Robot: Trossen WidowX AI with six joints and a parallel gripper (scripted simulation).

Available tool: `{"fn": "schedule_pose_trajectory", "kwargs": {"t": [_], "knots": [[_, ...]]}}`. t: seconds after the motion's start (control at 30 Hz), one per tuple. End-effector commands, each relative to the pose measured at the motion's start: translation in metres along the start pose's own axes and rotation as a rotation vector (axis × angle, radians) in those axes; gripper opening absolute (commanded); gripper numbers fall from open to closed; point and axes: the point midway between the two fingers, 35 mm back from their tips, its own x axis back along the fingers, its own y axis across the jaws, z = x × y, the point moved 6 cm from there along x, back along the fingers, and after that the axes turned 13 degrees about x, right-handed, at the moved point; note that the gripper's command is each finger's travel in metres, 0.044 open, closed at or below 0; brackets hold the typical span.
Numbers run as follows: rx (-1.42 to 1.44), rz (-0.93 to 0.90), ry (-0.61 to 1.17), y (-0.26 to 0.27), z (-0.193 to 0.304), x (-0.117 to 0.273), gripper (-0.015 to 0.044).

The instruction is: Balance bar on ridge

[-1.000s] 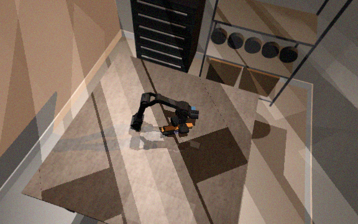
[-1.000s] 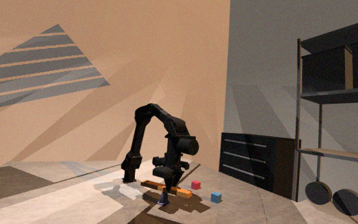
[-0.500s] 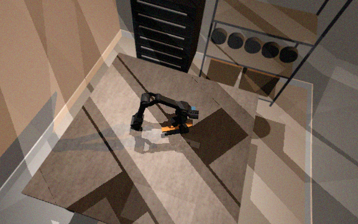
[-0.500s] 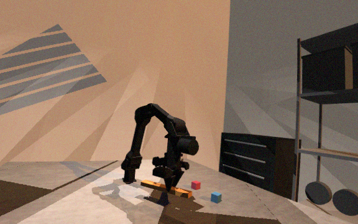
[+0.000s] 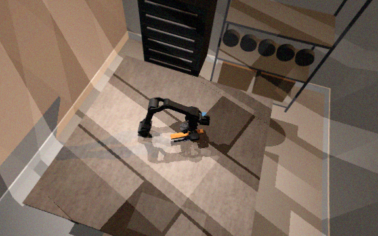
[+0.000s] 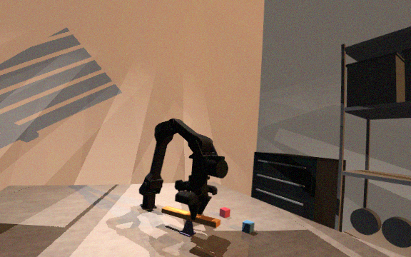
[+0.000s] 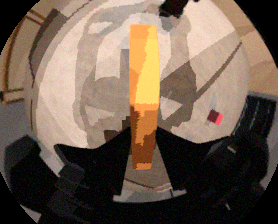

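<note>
Standing at the near side of the group, the 1 dark ridge (image 6: 188, 228) showed its narrow top just under the middle of the orange bar (image 6: 210, 220) (image 5: 178, 135) (image 7: 144, 75), though whether the 2 touched could not be told. The bar was up off the table (image 6: 95, 233) (image 5: 189, 178), and in the exterior view its long axis ran from far left to near right, its right end looking the nearer. The gripper (image 6: 193, 216) (image 5: 193, 135) (image 7: 143, 129) came down over it from above, its 2 jaws partly open and closed on the bar's sides, with the length of the bar passing between them and out both ways. The coming move seemed to turn on the bar's midpoint lying right over the ridge's top, crosswise to it; a grip off that point would likely let 1 end dip once the jaws parted. The arm (image 6: 159, 157) (image 5: 176, 105), the only 1 there, rose farther back and to the left and reached over to the right. To the right of the bar stood 2 cubes, a blue cube (image 6: 247, 226) (image 5: 203, 114) nearer and a red cube (image 6: 225, 212) (image 7: 215, 117) farther, both apart from it and seemingly out of the way.
</note>
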Motion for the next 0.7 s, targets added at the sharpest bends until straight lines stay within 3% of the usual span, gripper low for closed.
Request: {"fn": "schedule_pose_trajectory", "kwargs": {"t": [0.0, 0.67], "knots": [[0.002, 0.000, 0.000, 0.0001, 0.0002, -0.0016, 0.0000], [0.002, 0.000, 0.000, 0.0001, 0.0004, -0.0033, 0.0000]]}}
